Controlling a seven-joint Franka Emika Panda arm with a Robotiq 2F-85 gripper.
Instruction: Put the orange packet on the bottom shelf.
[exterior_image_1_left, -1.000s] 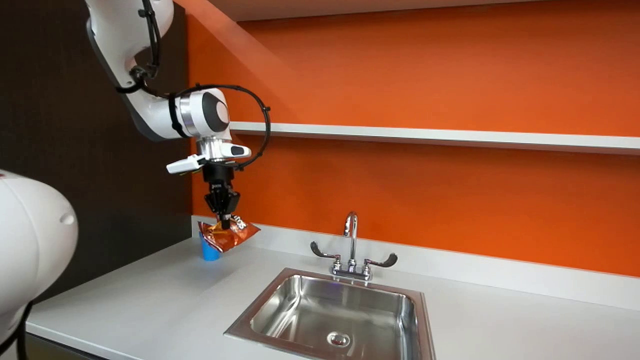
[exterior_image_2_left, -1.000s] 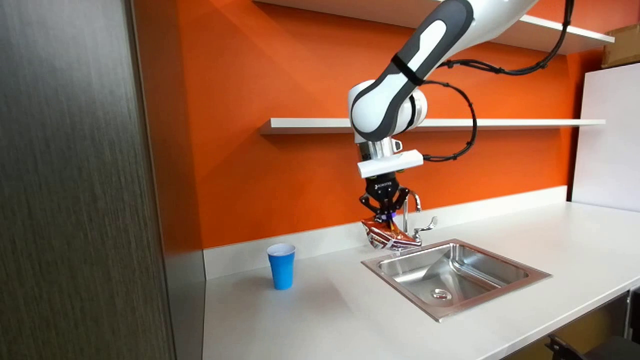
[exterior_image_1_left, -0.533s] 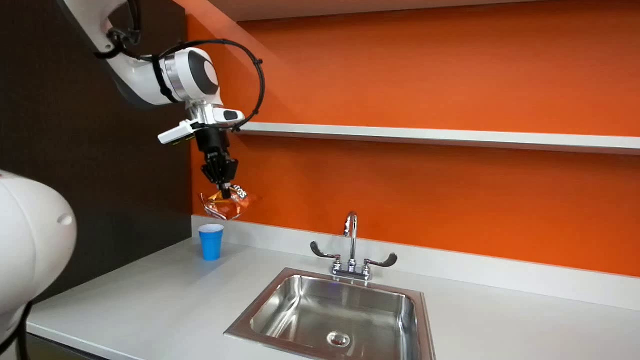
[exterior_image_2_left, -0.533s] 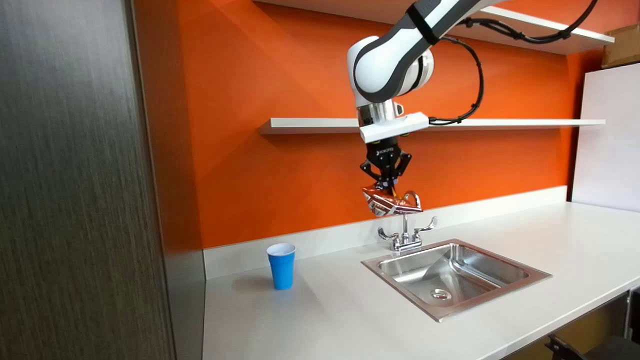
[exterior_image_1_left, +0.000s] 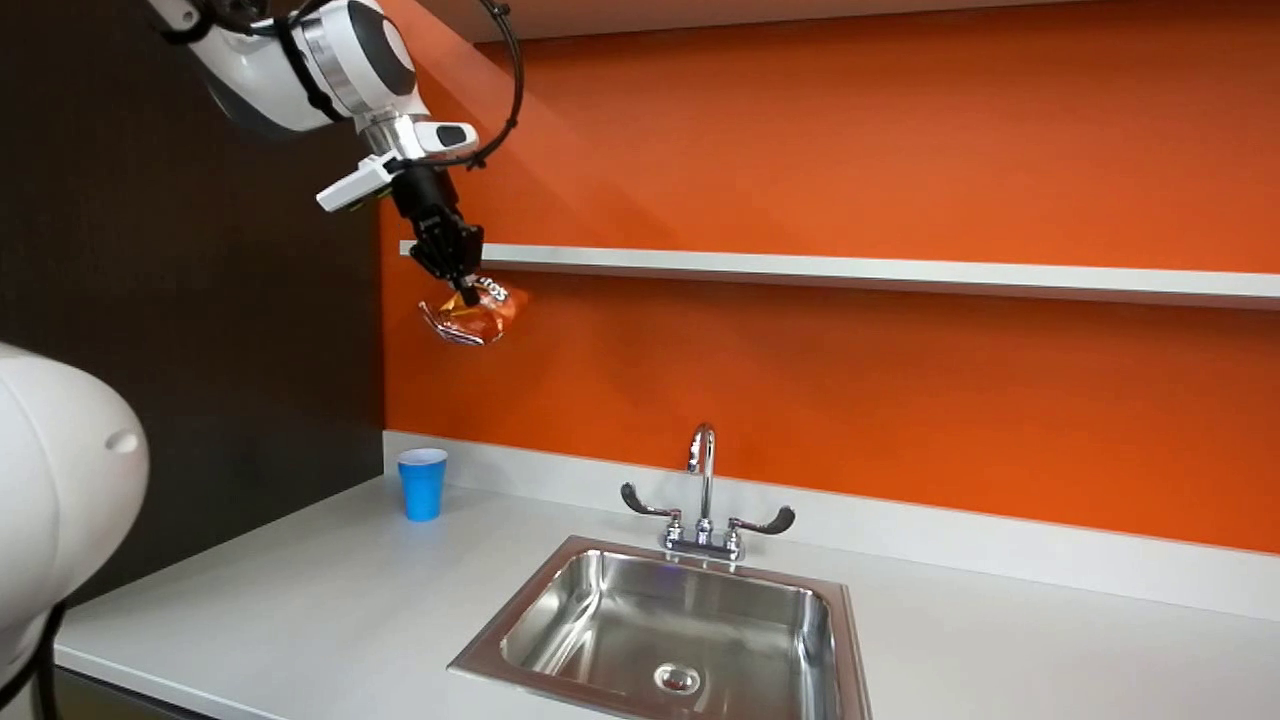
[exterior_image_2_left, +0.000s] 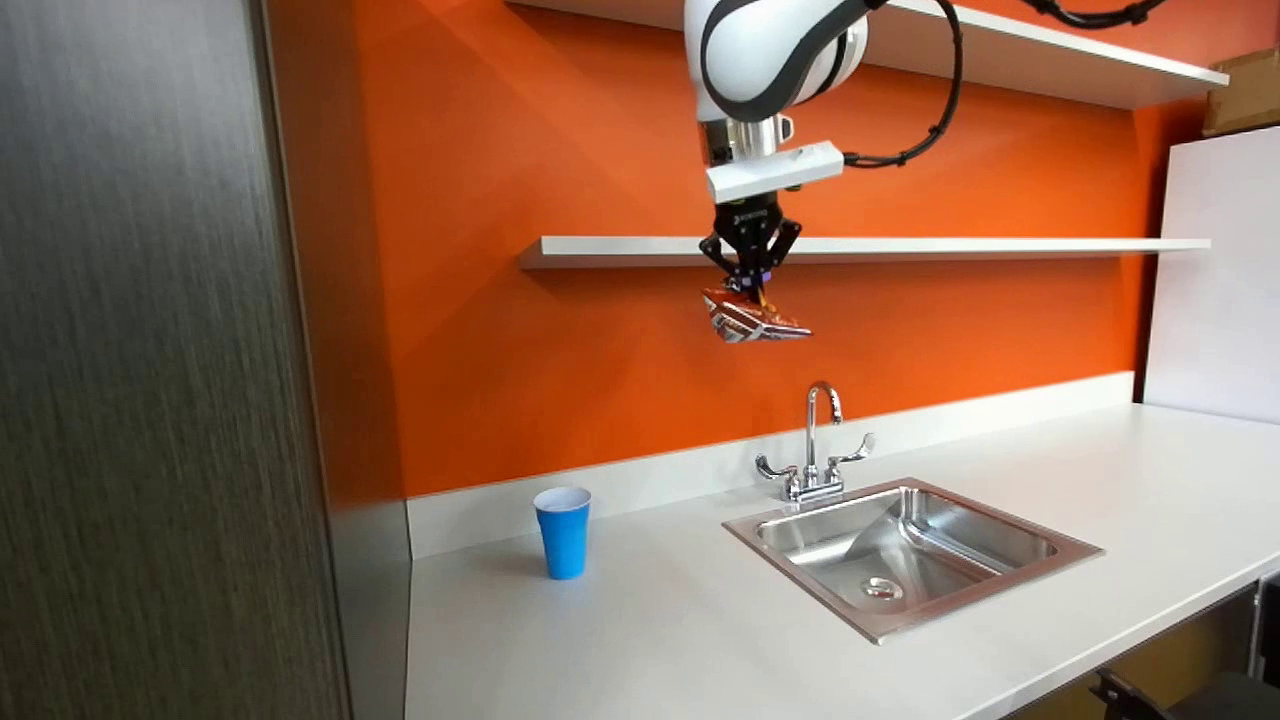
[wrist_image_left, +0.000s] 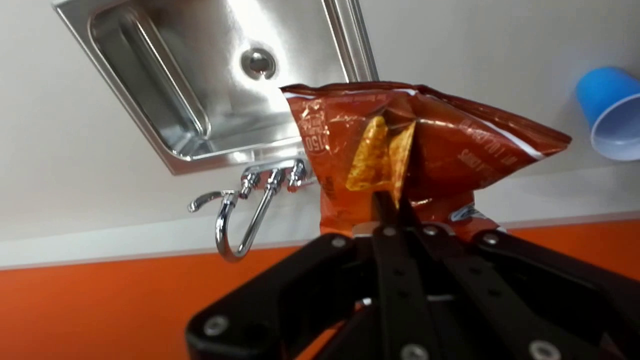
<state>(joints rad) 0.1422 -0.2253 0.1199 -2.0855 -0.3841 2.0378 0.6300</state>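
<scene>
My gripper (exterior_image_1_left: 468, 292) is shut on the orange packet (exterior_image_1_left: 490, 318), a crinkled orange-brown bag, pinched at its middle. The gripper points down with the packet hanging under its fingertips, in the air high above the counter. In the wrist view the packet (wrist_image_left: 440, 150) spreads out beyond the fingers (wrist_image_left: 395, 207). The bottom shelf (exterior_image_1_left: 850, 268) is a long thin pale board on the orange wall; it also shows in an exterior view (exterior_image_2_left: 1000, 245). In both exterior views the gripper overlaps the shelf's left part and the packet appears below the shelf's front edge. The wrist view does not show the shelf.
A blue cup (exterior_image_2_left: 565, 535) stands on the counter (exterior_image_2_left: 640, 640) near the dark side panel (exterior_image_1_left: 200, 300). A steel sink (exterior_image_1_left: 857, 650) with a faucet (exterior_image_1_left: 706, 480) is set in the counter. An upper shelf (exterior_image_2_left: 1060, 65) is above. A cardboard box (exterior_image_2_left: 1240, 92) sits at far right.
My gripper has risen steadily with the packet in it, from low over the counter to just under shelf height in the pictures. It now tilts slightly. The cup has not moved.
</scene>
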